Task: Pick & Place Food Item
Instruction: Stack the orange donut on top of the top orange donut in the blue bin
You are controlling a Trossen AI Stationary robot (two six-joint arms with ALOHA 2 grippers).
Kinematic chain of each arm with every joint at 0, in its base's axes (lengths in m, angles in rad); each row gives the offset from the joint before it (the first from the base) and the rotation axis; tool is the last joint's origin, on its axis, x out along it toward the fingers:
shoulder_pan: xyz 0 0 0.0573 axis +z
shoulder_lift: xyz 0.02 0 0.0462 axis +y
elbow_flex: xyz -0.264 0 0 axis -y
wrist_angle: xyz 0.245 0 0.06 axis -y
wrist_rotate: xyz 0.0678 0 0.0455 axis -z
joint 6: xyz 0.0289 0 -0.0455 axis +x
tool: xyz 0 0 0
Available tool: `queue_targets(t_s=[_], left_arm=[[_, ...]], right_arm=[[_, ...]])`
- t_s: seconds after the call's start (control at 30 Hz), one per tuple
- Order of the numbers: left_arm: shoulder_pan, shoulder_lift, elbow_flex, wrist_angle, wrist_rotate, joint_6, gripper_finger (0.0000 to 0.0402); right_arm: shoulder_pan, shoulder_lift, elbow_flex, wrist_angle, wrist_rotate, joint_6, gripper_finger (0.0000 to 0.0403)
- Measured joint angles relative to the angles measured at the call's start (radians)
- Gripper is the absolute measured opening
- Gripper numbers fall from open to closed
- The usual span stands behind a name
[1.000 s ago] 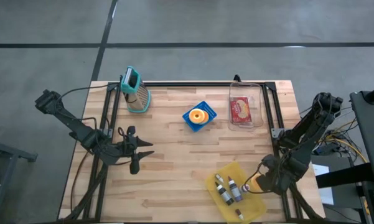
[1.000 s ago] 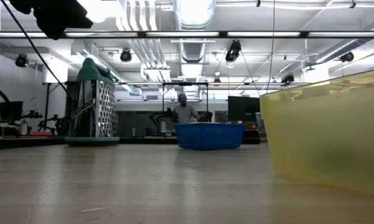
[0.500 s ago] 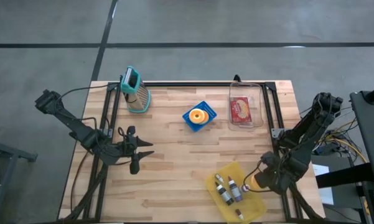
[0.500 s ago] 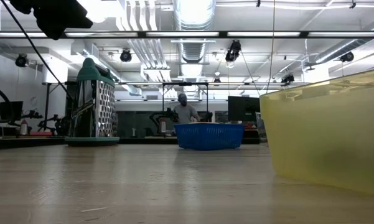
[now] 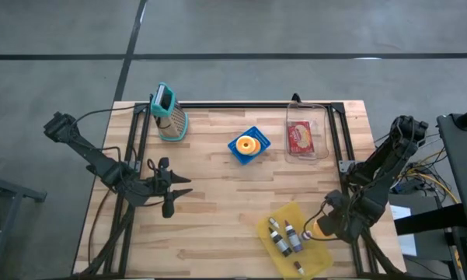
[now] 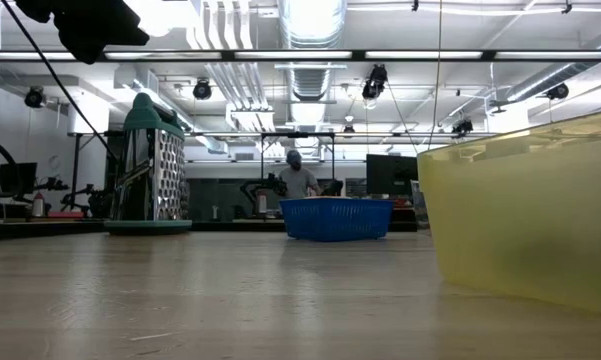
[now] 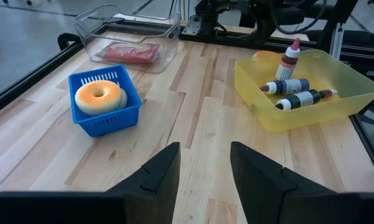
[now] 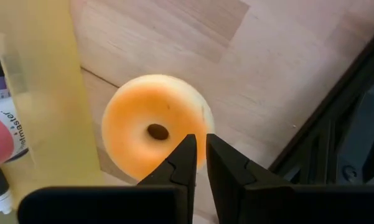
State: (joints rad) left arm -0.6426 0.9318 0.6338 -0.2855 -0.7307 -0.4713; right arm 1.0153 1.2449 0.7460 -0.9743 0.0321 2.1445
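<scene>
The wooden table [image 5: 217, 155] carries everything here. The left arm waits over its left side, its gripper [image 5: 179, 196] pointing toward the middle with the fingers [image 7: 163, 174] standing apart and nothing between them. The right arm reaches down at the table's front right corner, where the right gripper [image 8: 199, 155] hangs just over an orange donut [image 8: 150, 127]; its fingers [image 8: 185, 163] are drawn narrow, almost touching, over the donut's rim, and the pictures do not show whether they pinch it. That donut lies on the wood right beside the outer wall of a yellow bin [image 5: 318, 260], between the bin and the table's edge. The bin holds four small bottles [image 5: 286, 237] lying side by side. A clear container [image 5: 304, 155] at the back right holds a red food item [image 5: 301, 136]. A grater [image 5: 169, 113] with a teal handle stands at the back left. Near the middle sits a small blue basket [image 5: 239, 154] with two more donuts [image 5: 248, 145] in it.
</scene>
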Motion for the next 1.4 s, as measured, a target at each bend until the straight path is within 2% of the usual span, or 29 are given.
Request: queue_targets(t_s=[0.37, 0.5, 0.67, 1.07, 1.4], left_arm=[[0.0, 0.0, 0.0, 0.0, 0.0, 0.0, 0.0149], [0.0, 0.0, 0.0, 0.0, 0.0, 0.0, 0.0149], [0.0, 0.0, 0.0, 0.0, 0.0, 0.0, 0.0149], [0.0, 0.0, 0.0, 0.0, 0.0, 0.0, 0.0149], [0.0, 0.0, 0.0, 0.0, 0.0, 0.0, 0.0149]], right_arm=[[0.001, 0.0, 0.0, -0.009, 0.015, 0.004, 0.0032], [0.001, 0.0, 0.0, -0.017, 0.013, 0.027, 0.0047], [0.001, 0.0, 0.0, -0.017, 0.013, 0.029, 0.0094], [0.001, 0.0, 0.0, -0.067, 0.013, 0.03, 0.0248], [0.001, 0.0, -0.002, -0.066, 0.021, 0.029, 0.0314]])
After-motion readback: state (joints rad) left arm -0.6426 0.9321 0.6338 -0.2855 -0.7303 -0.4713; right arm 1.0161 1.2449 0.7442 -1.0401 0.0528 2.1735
